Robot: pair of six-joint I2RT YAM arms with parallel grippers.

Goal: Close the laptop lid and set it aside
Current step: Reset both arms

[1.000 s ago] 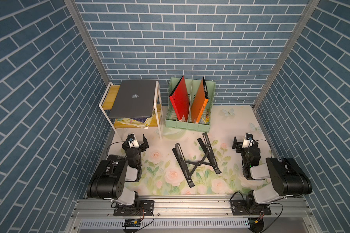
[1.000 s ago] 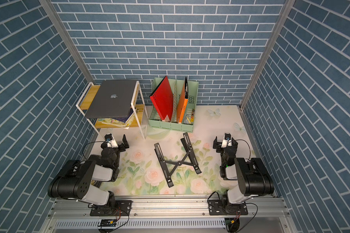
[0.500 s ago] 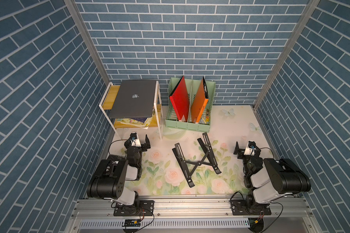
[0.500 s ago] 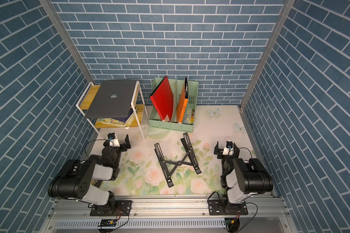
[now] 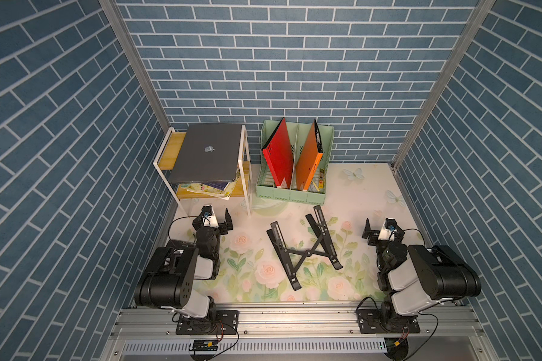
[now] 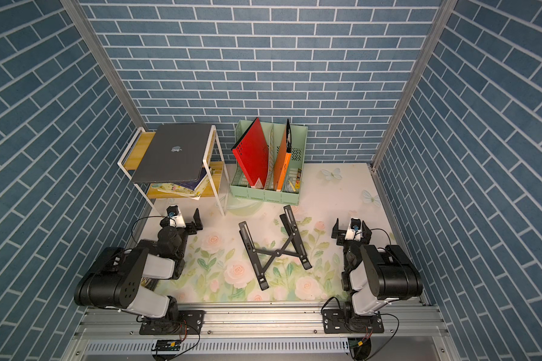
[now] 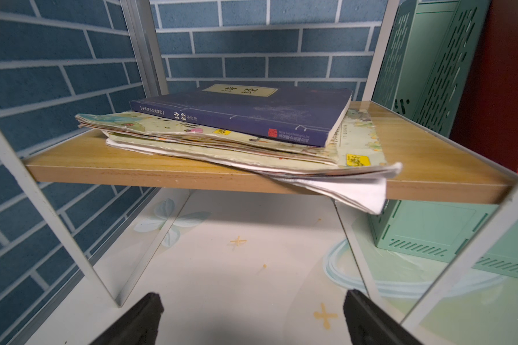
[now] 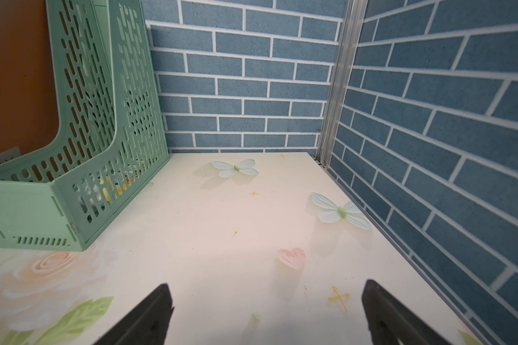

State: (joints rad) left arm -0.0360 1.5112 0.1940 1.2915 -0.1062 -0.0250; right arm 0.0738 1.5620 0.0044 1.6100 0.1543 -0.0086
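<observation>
Laptop (stiff, slick, probably weighty) lies shut on shelf; grip its overhanging edge; left end effector, right end effector open.

Counted are one laptop, one rack at ten o'clock, one file box at twelve o'clock, two folders (red folder, orange folder), one stand, one blue book, and two end effectors (left end effector, right end effector). The booklets under the book cannot be counted.

Right gripper: drawn back slightly toward the robot's side, its arm folded closer; left gripper: shifted marginally rightward.
</observation>
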